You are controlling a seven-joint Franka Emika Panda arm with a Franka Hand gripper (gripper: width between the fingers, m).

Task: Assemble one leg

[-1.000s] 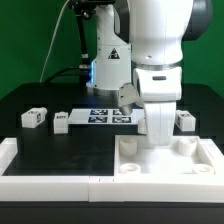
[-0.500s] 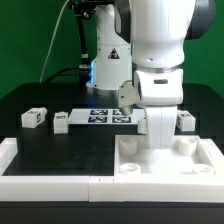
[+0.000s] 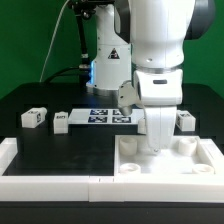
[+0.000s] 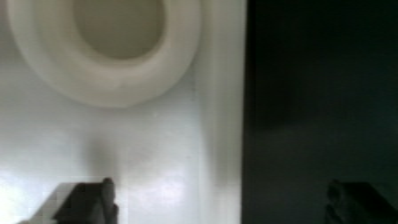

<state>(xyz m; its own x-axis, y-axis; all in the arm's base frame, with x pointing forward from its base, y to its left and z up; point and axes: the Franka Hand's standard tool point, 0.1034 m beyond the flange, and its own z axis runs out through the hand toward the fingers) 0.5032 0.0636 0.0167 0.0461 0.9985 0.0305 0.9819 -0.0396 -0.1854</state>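
Three small white legs with tags lie on the black table: one (image 3: pixel 33 117) and another (image 3: pixel 61 121) at the exterior view's left, a third (image 3: pixel 185 121) at its right. My gripper (image 3: pixel 157 138) hangs low over the far rim of the large white panel (image 3: pixel 190 165). In the wrist view the gripper (image 4: pixel 217 205) is open. One dark fingertip (image 4: pixel 80 202) is over the white panel (image 4: pixel 160 150), the other (image 4: pixel 359 205) over the black table. The panel's edge runs between them. A round corner socket (image 4: pixel 111 45) shows ahead. Nothing is held.
The marker board (image 3: pixel 105 116) lies flat behind the panel, between the legs. A low white fence (image 3: pixel 45 180) runs along the table's front and left. The arm's base (image 3: pixel 108 60) stands at the back. Something white (image 3: pixel 125 95) shows partly behind the gripper.
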